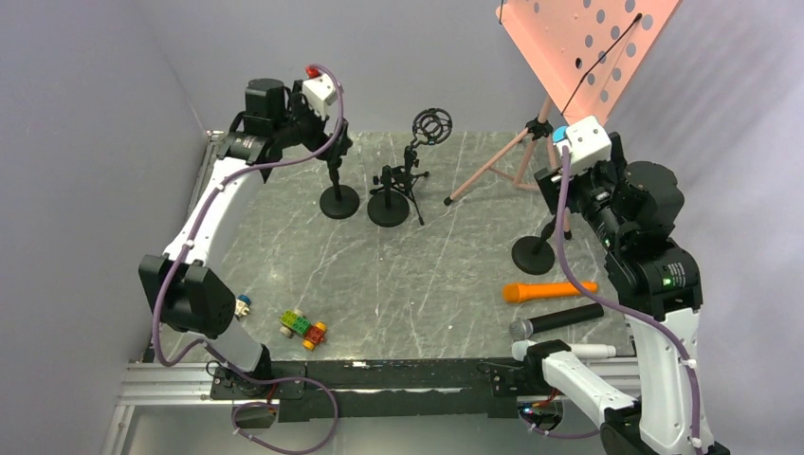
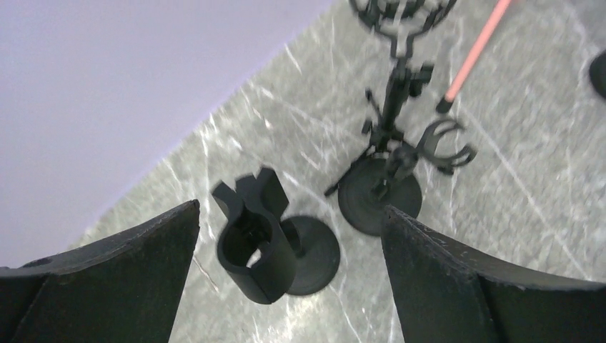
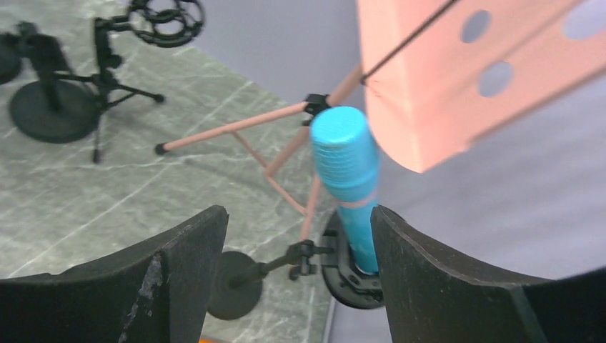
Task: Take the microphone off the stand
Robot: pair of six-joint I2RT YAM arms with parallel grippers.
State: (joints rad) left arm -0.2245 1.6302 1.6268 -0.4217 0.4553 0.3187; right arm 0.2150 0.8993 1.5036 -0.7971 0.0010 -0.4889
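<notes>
From high behind the near edge of the table (image 1: pixel 398 284), the top camera looked down over it all. Wrist cameras looked out close past the left claw (image 2: pixel 289 209) and right claw (image 3: pixel 299 211). All three views shared the shock-mount stand (image 1: pixel 410 175).

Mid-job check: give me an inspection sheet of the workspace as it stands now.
Surface: grey marble table, no spills seen.
Job's things: blue microphone upright in its stand; the far-left stand's clip is empty.
Clutter: orange microphone and black microphone lying flat; brick toy car; shock-mount stand.
Grippers: right gripper open, blue microphone beyond its fingertips; left gripper open over the empty clip.
Cables: purple cables along both arms, no snag seen.
Surroundings: pink music stand overhanging the right rear; grey walls.
</notes>
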